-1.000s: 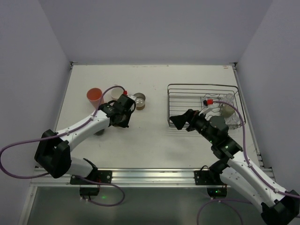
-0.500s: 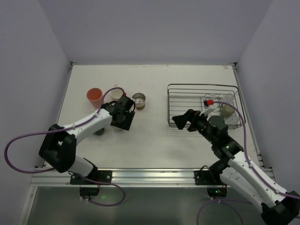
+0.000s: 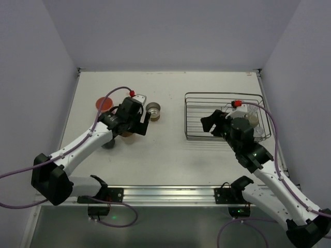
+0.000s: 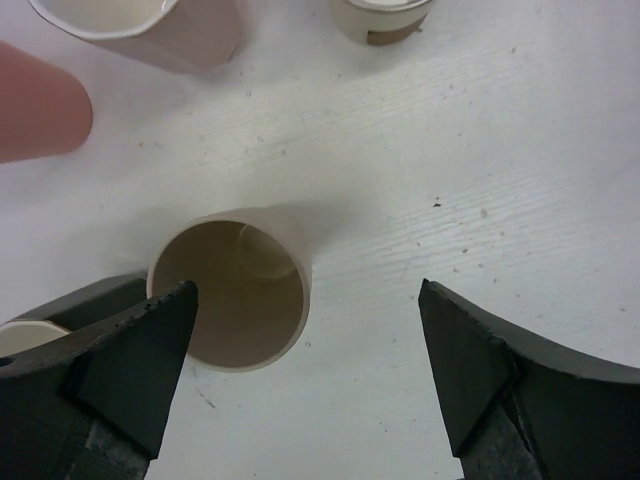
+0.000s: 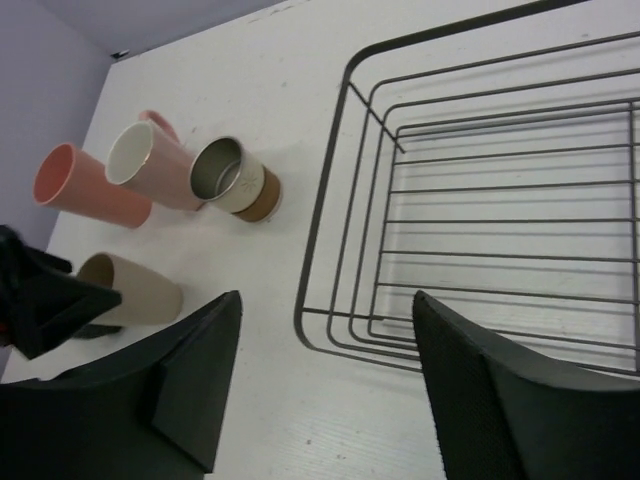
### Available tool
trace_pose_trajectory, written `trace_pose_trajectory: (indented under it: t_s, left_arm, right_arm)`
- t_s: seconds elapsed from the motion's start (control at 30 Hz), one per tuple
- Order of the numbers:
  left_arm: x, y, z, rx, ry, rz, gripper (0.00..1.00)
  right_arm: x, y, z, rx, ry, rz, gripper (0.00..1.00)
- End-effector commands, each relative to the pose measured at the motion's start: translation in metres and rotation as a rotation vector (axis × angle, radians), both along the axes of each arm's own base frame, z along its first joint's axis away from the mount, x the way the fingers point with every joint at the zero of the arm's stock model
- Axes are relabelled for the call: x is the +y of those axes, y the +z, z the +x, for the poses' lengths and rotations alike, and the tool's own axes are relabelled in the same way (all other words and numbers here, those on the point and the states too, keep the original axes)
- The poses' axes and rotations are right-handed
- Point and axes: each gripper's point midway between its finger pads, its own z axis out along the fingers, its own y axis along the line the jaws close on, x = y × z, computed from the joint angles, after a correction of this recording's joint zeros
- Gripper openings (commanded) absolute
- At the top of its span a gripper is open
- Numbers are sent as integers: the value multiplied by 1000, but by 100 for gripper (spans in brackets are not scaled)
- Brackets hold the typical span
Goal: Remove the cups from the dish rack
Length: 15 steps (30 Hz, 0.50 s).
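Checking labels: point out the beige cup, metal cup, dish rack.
beige cup [image 4: 235,300]: left wrist view, inner wall.
metal cup [image 5: 218,168]: right wrist view, inner wall.
dish rack [image 5: 500,220]: right wrist view, bare wire floor.

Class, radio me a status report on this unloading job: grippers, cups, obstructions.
Left gripper open over beige cup, upright on table. Right gripper open, empty, over dish rack corner. Nothing in the way.

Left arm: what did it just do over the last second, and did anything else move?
The left gripper opened and let go of the beige cup, which stands upright on the table between its fingers. The right gripper, open, moved from the dish rack's near left corner further over it. The salmon cup, pale pink cup, metal cup and rack stayed put.
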Motion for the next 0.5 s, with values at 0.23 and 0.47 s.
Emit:
trace_pose_trajectory:
  t_s: [0.23,0.47]
  left_arm:
    - [-59,137,-35,-369,-337,-523,100]
    - [-66,140,-86,-435,-516,-694,100]
  right_arm:
    - [-123,-24,40,98,-489,-156,47]
    - [-193,-34,46,166,-759,-225,47]
